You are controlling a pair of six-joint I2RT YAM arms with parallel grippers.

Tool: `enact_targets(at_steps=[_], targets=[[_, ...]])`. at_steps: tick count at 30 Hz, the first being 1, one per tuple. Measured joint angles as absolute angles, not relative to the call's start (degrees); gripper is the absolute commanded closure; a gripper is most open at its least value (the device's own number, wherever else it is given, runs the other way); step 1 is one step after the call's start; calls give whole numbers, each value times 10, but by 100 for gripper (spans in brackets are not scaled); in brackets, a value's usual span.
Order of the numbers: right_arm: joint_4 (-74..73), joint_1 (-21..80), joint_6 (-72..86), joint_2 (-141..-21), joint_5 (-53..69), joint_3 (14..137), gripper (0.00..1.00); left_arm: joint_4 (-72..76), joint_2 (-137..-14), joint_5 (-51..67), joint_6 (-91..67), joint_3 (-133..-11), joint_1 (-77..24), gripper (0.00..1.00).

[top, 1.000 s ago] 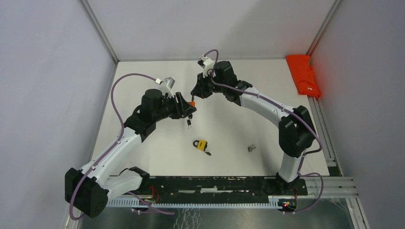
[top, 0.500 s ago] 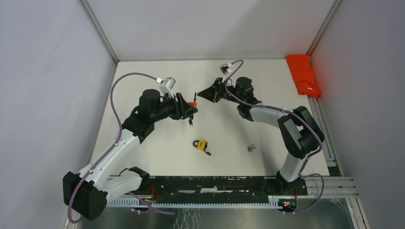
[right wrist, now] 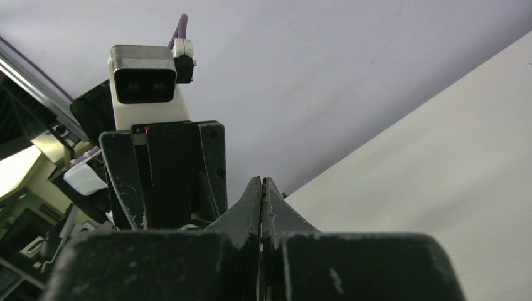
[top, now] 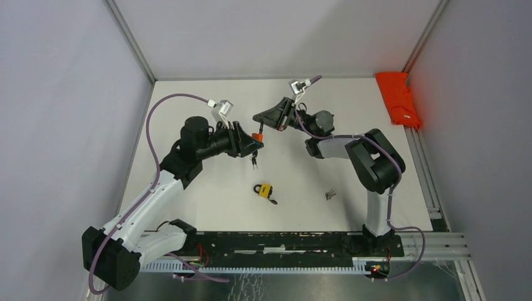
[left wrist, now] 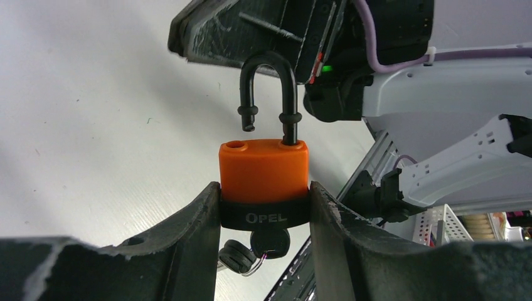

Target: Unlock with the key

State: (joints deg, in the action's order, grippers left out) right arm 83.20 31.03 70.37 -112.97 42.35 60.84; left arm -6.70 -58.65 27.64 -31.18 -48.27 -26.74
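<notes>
Orange-bodied padlock (top: 253, 135), from above, hangs mid-air clamped in the left gripper (top: 251, 140); left wrist view: black steel shackle (left wrist: 270, 81) sprung, black-headed key (left wrist: 270, 241) seated — unlocking looks done; right wrist view: right gripper (right wrist: 261, 182) pinched together, empty — next, set the padlock down.

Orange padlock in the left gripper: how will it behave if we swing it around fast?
Probably won't slip: the left gripper clamps the orange padlock squarely across its sides. The open shackle, seated by one leg only, may swivel. The keys hanging underneath will likely swing and rattle.
</notes>
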Motion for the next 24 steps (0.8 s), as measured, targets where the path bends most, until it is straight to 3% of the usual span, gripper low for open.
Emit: enact_targets(at_steps=[14, 24], targets=[[844, 311, 797, -1142, 457, 608, 100, -58, -587, 280, -310, -483, -267, 98], [846, 310, 812, -1135, 466, 544, 100, -77, -601, 243, -290, -488, -267, 98]])
